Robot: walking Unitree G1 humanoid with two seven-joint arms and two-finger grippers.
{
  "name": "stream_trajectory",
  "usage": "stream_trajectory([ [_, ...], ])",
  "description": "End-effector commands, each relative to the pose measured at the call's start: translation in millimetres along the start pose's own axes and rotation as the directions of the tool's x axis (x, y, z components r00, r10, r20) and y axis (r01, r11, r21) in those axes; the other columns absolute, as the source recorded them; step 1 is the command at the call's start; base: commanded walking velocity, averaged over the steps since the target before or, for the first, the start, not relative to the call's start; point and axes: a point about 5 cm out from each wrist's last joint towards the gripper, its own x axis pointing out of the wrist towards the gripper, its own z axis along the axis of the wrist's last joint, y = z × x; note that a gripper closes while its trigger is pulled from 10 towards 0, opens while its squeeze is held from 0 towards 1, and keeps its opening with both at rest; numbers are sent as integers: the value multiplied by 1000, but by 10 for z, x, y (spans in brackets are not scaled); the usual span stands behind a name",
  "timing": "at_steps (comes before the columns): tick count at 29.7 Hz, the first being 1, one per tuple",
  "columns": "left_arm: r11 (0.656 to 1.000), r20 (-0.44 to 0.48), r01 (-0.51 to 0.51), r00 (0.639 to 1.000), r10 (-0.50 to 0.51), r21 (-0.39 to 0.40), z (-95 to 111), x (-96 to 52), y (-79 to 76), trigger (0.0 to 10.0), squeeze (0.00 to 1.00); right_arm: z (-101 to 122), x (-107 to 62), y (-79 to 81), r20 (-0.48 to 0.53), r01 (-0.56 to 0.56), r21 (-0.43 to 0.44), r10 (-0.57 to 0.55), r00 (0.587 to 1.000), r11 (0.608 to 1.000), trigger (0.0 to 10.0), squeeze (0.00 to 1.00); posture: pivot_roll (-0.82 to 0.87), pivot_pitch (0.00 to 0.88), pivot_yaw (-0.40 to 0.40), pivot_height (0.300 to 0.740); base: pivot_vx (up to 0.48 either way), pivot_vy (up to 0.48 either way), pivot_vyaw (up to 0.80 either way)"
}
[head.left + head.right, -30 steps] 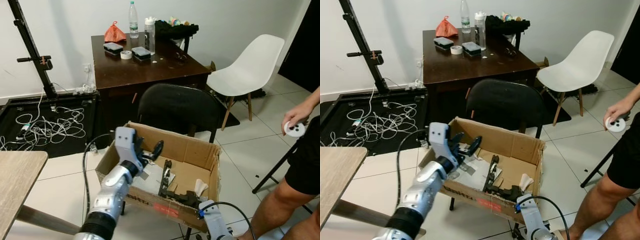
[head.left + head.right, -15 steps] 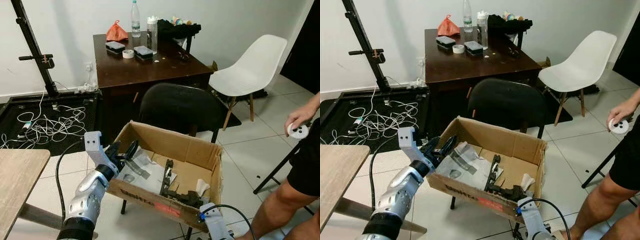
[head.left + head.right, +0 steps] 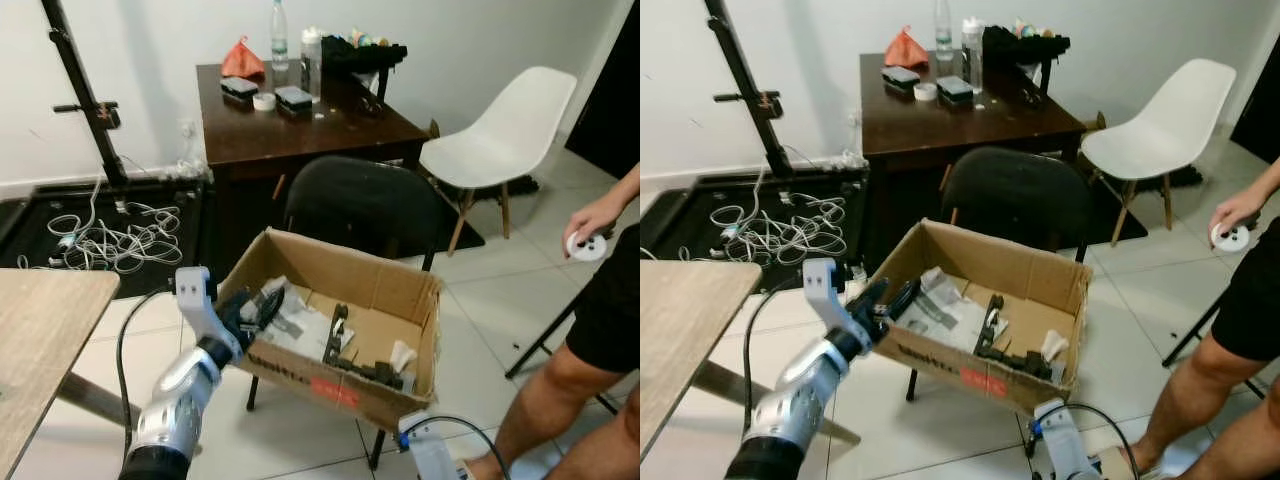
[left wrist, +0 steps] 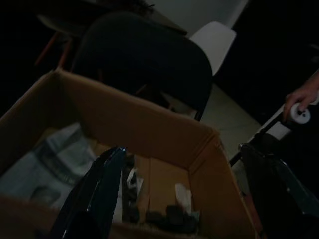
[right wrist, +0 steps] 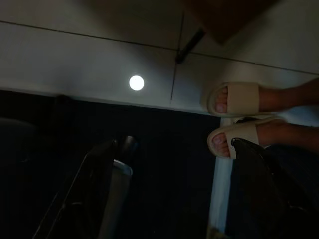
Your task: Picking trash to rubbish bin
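A cardboard box (image 3: 345,272) rests on a black chair (image 3: 360,205) and serves as the bin. Inside it lie crumpled grey-white wrapping (image 3: 300,322), black scraps (image 3: 345,355) and a white scrap (image 3: 400,355). My left gripper (image 3: 255,308) hovers at the box's near left corner, open and holding nothing. In the left wrist view its fingers (image 4: 97,191) stand wide apart, framing the box's inside (image 4: 149,129). My right arm (image 3: 425,452) hangs low in front of the box. Its gripper (image 5: 184,189) is open above the tiled floor.
A person (image 3: 600,300) stands close on the right, their sandalled feet (image 5: 234,114) near my right gripper. A light wooden table (image 3: 40,330) is at my left. Behind the box are a dark desk (image 3: 300,125), a white chair (image 3: 500,130) and floor cables (image 3: 110,240).
My left gripper has drawn back from above the box's inside to its near left corner, still open and empty. The camera has turned slightly, shifting the whole scene.
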Motion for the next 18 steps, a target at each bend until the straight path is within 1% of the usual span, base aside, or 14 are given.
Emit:
stream_trajectory([
  [1,1000,-24,24,999,-24,-19,-86,-4,-64,10000,0,-120,-19,-15,-36,2,-2,-2,999,1000,10000,0,-91,156,28,740,-345,0,0],
  [15,999,-31,28,999,-29,-25,-111,-13,-79,10000,0,-117,-19,-13,-34,0,-4,0,999,1000,10000,0,-92,155,26,740,-348,0,0],
  [16,999,-35,29,999,-30,-26,-122,-20,-78,10000,0,-117,-19,-14,-33,0,-3,0,999,1000,10000,0,-92,156,26,740,-345,0,0],
  [18,1000,-81,8,997,-9,-14,-219,-105,5,10000,0,-117,-20,-15,-31,-2,-4,1,1000,1000,10000,0,-91,156,26,740,-349,0,0],
])
